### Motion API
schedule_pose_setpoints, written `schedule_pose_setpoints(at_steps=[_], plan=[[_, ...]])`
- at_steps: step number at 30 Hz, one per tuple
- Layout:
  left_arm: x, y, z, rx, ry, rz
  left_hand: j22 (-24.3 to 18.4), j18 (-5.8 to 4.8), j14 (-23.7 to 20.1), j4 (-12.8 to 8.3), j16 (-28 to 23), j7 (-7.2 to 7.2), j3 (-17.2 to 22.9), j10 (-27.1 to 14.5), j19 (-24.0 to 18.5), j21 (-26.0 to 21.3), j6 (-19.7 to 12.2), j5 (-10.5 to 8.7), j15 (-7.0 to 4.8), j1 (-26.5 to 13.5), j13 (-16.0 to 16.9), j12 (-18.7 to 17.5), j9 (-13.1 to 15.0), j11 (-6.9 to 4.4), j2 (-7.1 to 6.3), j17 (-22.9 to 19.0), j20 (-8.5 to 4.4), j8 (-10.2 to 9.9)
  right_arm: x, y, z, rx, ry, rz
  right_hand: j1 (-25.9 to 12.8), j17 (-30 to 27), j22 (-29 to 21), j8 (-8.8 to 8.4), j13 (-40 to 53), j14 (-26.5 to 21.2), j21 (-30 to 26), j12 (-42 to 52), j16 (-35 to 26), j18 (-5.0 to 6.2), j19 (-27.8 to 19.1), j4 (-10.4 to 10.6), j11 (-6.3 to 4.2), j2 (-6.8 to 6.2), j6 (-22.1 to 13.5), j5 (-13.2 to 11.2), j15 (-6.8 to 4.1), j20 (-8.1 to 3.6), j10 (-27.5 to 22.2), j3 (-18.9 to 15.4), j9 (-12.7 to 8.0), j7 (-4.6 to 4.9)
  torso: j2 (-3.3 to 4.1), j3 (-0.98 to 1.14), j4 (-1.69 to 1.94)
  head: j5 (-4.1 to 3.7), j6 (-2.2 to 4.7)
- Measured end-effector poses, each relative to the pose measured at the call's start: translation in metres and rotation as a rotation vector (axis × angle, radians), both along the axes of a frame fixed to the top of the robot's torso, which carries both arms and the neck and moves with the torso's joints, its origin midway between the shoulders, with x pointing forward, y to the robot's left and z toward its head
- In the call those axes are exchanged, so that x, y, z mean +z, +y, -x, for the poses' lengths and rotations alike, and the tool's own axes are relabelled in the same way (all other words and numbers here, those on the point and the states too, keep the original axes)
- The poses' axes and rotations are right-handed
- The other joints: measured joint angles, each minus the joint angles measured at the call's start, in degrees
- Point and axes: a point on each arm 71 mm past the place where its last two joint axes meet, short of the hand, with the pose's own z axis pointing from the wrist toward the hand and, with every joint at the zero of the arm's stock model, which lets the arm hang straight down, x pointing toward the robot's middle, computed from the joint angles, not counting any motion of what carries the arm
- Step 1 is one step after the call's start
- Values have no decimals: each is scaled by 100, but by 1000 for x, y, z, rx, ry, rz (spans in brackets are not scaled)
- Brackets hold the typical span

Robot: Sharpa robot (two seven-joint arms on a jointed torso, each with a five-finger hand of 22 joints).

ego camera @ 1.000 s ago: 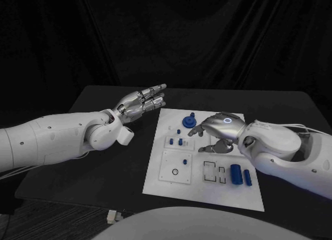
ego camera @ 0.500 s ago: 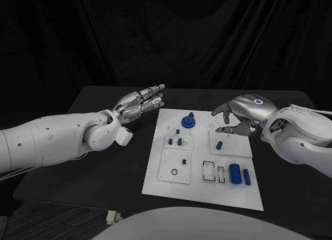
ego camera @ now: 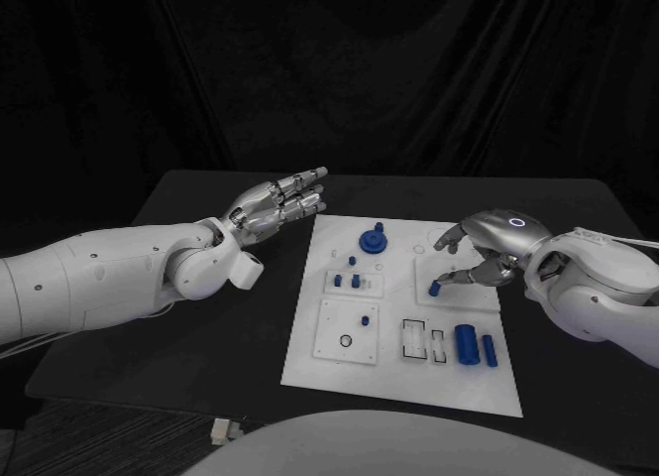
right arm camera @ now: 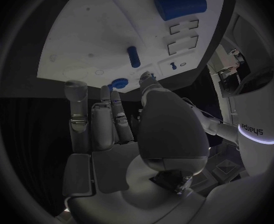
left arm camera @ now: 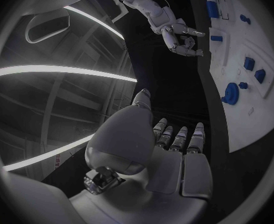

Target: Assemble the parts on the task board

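Right of frame centre, the right robot hand (ego camera: 481, 250) hovers spread over the task board (ego camera: 400, 382); a small blue peg (ego camera: 435, 289) stands upright there. The left robot hand (ego camera: 279, 205) is spread, holding nothing.

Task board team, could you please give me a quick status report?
Left hand open, hovering off the task board. Right hand open above a small blue peg on the board, holding nothing. Nothing in the way.
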Motion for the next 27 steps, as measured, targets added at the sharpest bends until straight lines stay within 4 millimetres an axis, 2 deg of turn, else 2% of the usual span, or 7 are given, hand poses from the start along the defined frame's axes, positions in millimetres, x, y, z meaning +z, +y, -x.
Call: schedule_pose_setpoints(at_steps=[6,14,16,17,18,21,27], plan=[[0,0,0,0,0,0,7,0,20,0,0,0,0,0,0,23,0,0,20,0,0,0,0,0,0,0,0,0,-15,1,3,-3,48,22,175,-25,0,-1,-159,-22,-100,-224,0,0,-18,8,50,2,-21,0,22,18,-171,-68,-16,-17,-1,2,-2,12,0],[0,0,0,0,0,0,6,0,21,0,0,0,0,0,0,23,0,0,20,0,0,0,-1,0,0,0,0,0,-25,4,6,3,83,37,211,-56,-1,-1,-201,-22,-115,-252,0,1,-21,8,29,26,-21,0,22,21,-193,-68,-16,-17,-4,3,-2,23,0],[0,0,0,1,0,0,6,0,21,0,0,0,0,0,0,23,0,0,20,0,0,0,-1,0,0,0,0,0,-26,6,6,6,87,39,334,-58,-1,-1,-235,-22,-115,-275,0,1,-21,-3,29,94,3,0,22,21,-193,-57,-16,7,-4,3,-2,18,0],[0,0,0,1,0,-1,7,0,21,0,0,0,0,0,1,23,0,0,20,2,0,0,-1,0,2,1,2,0,-26,6,6,7,89,40,411,-68,-1,-1,-258,-22,-115,-284,0,1,-21,-17,31,152,44,44,22,26,-191,-6,-13,11,-4,3,-1,18,0],[0,0,0,1,0,-1,12,0,20,0,0,0,0,0,14,23,0,0,20,21,0,0,-1,0,21,5,14,0,-26,7,7,9,91,40,531,-75,-1,10,-279,-34,-118,-284,0,2,-20,-21,49,187,89,168,34,61,-171,54,-6,7,-4,3,-1,18,0],[0,0,0,1,0,-1,14,0,20,0,0,0,0,0,21,23,0,0,20,22,0,0,-1,0,22,5,21,0,-28,9,7,13,95,41,800,-91,-1,49,-339,-43,-142,-284,-24,2,-21,-49,39,299,156,598,43,62,-54,180,30,-4,-4,3,-1,18,0],[-1,0,0,1,2,-1,14,0,20,0,0,0,0,0,21,23,0,23,20,22,0,0,-1,0,22,6,21,0,-33,14,8,27,105,39,1114,-108,-1,82,-410,-43,-142,-243,-26,2,-21,-108,39,387,239,1171,43,62,137,288,89,33,-4,3,-1,27,0]])
